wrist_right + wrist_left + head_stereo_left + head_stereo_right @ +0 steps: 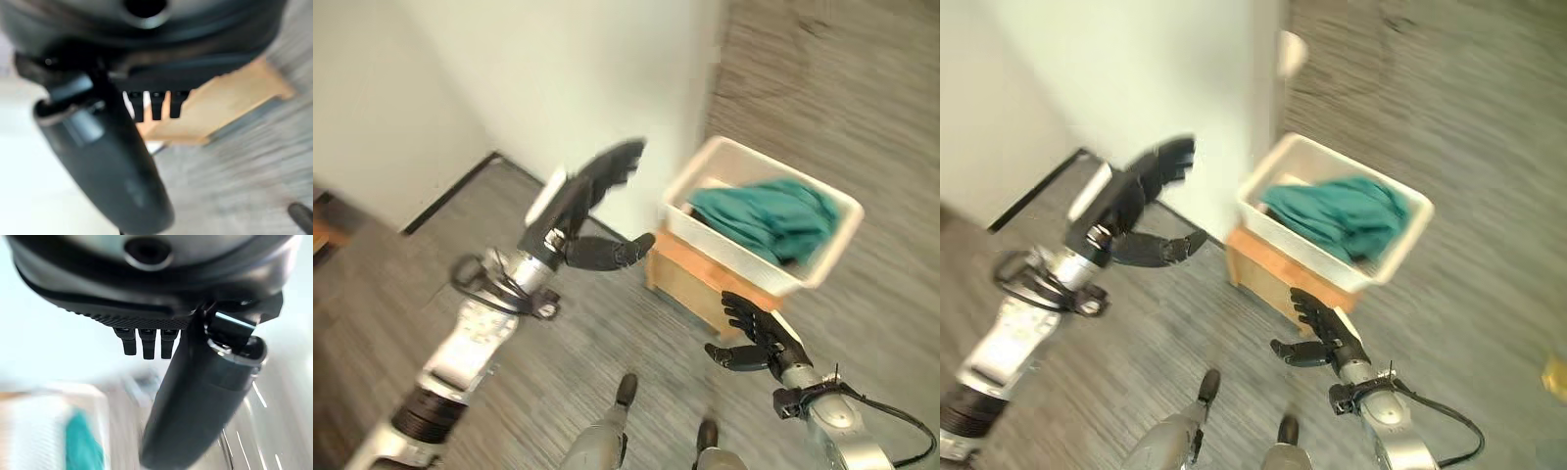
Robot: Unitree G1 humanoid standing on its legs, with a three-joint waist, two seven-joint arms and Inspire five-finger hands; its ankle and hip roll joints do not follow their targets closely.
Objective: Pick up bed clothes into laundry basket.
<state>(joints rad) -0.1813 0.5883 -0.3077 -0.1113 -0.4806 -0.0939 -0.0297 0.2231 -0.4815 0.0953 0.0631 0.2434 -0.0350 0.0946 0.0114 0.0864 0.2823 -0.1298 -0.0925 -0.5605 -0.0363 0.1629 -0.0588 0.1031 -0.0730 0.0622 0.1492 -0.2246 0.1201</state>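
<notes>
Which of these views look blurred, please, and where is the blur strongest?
Left eye view: motion smear on the left hand and the basket. Left wrist view: the thumb is soft, the basket and teal cloth beyond it softer still. Right wrist view: the wooden stand and floor streak.

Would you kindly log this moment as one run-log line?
left hand: open, raised, empty | right hand: open, low, empty | teal cloth: inside white laundry basket | basket: on wooden stand

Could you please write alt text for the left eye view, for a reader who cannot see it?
A white laundry basket holding a teal cloth sits on a low wooden stand on grey flooring. The left hand is raised, open and empty, beside it, and the right hand hangs open below it.
</notes>
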